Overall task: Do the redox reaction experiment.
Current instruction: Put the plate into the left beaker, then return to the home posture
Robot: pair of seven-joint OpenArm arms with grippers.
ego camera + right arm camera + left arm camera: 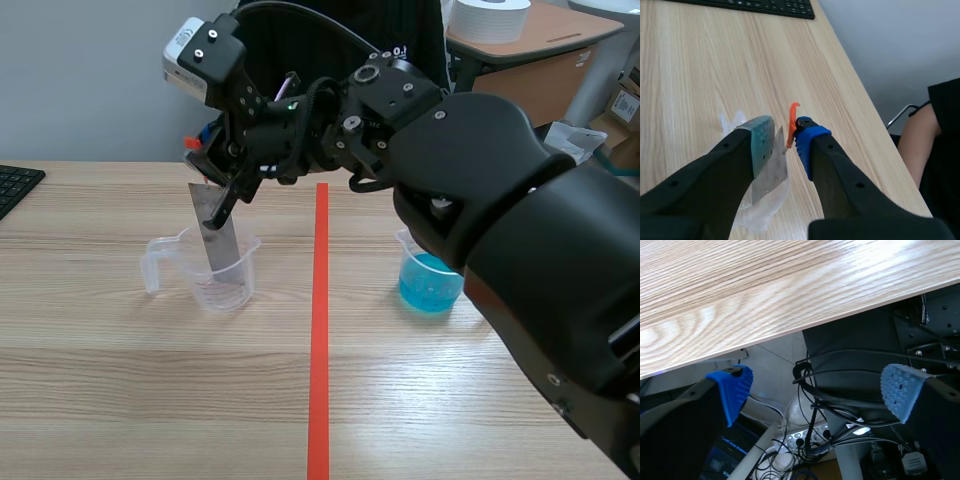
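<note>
Wood-grain desk [120, 380] carries the work, divided by a red tape line [321, 330] running away from the robot. A person in black sits across it, partly hidden behind the arm.

Right arm [520, 200]: largest item in view. It comes in from its own side and reaches past the tape line to the far half of the desk.

Keyboard [15, 188]: at the desk's edge, well apart from the glassware.

Clear beaker [222, 280]: upright, on the side the right arm has reached to. It appears to hold no liquid.

Blue beaker [431, 282]: upright on the other side of the line, partly filled with blue liquid, partly hidden by the arm.

Metal strip [218, 235]: grey, tilted, lower end inside the clear beaker, upper end just below the right end effector [785, 137], which has its orange-red tag between the fingers.

Left end effector [817, 387]: fingers wide apart, nothing between them, beyond the desk's edge.

Assessment: the step in hand appears to be placing the strip in the clear beaker. The next move likely calls for letting go of the strip, then drawing the empty end effector back, without tipping either beaker.
</note>
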